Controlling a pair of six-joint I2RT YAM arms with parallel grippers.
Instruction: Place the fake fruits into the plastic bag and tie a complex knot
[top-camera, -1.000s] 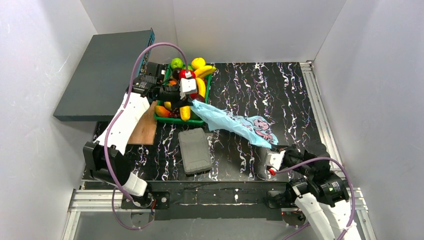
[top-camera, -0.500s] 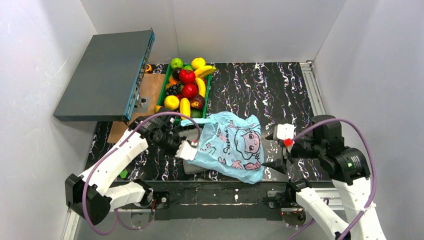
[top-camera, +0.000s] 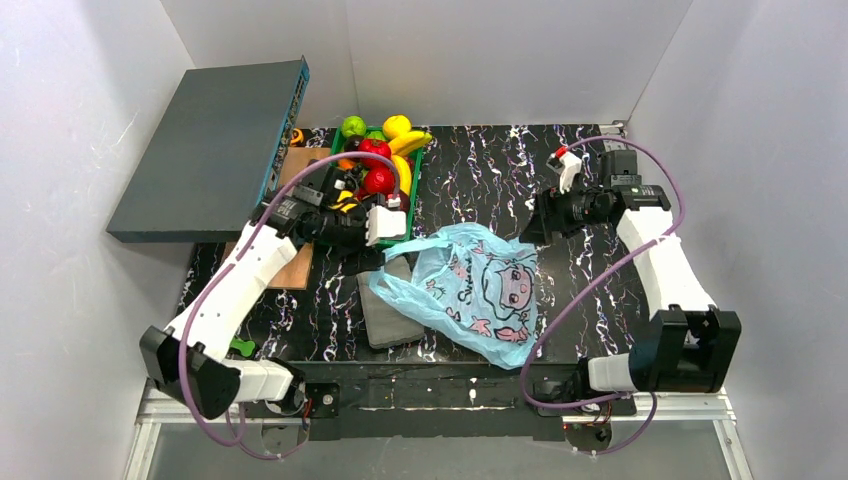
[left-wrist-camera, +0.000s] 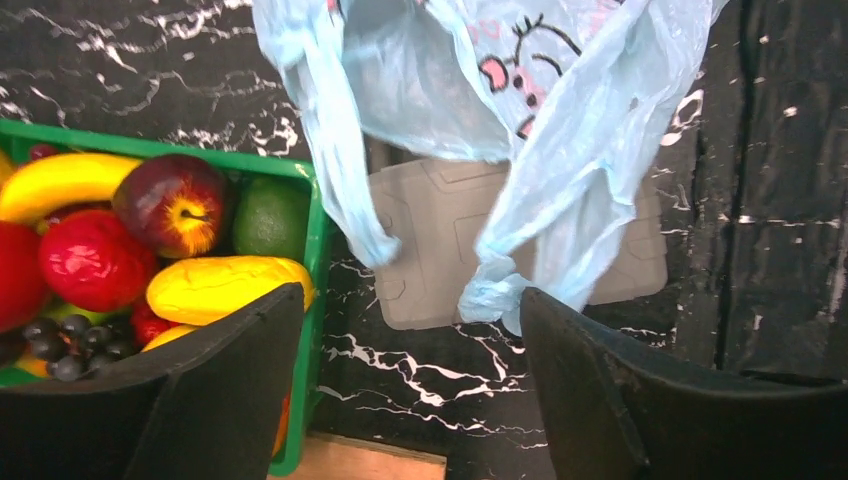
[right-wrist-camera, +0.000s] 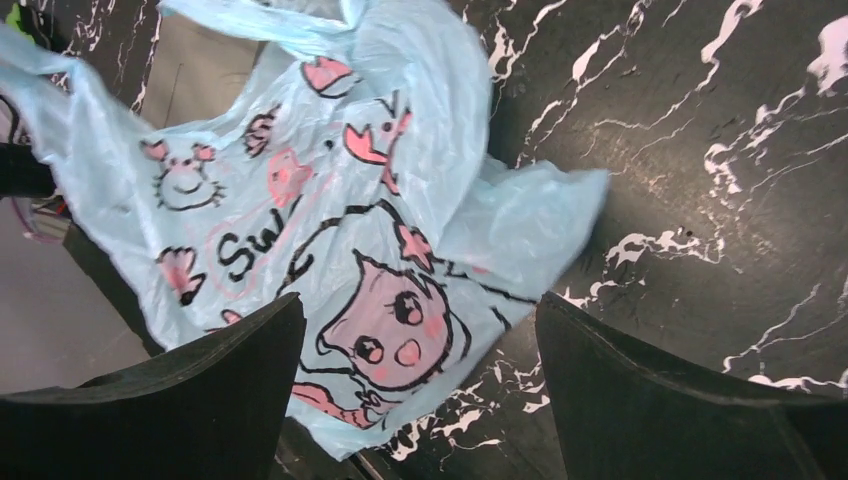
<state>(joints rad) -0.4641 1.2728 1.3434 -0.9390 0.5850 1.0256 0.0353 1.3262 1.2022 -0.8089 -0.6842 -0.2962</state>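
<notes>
Nearest the arm bases, a small green item (top-camera: 240, 347), too small to identify, lies on the black marbled bench (top-camera: 500, 160) beside the left arm. The plastic bag (top-camera: 480, 290) rests crumpled at mid-bench. Its printed cartoon face is turned upward and its near corner is close to the bench's front edge. The bag's left portion overlaps a grey ribbed case (top-camera: 383, 318), which lies flat beneath it. In the left wrist view, two handle loops (left-wrist-camera: 340, 170) of the bag trail over the case, and one ends in a bunched tip.

The left gripper (left-wrist-camera: 410, 293) hovers just beyond the case, next to the tray's near end. Its jaws are spread wide and released, grasping nothing. A wooden board (top-camera: 295, 262) lies under the left arm.

Farther back, the fake fruits (top-camera: 378, 170) are heaped in a green tray (left-wrist-camera: 318, 240). They include a banana (left-wrist-camera: 60, 180), a red-and-yellow apple (left-wrist-camera: 175, 205), a green fruit (left-wrist-camera: 270, 215) and dark grapes (left-wrist-camera: 70, 335).

On the right, the right gripper (right-wrist-camera: 420, 300) hangs above the bench just beyond the bag's far edge. Its jaws are likewise parted and empty.

A dark grey slab (top-camera: 210, 140) leans at the far left.
</notes>
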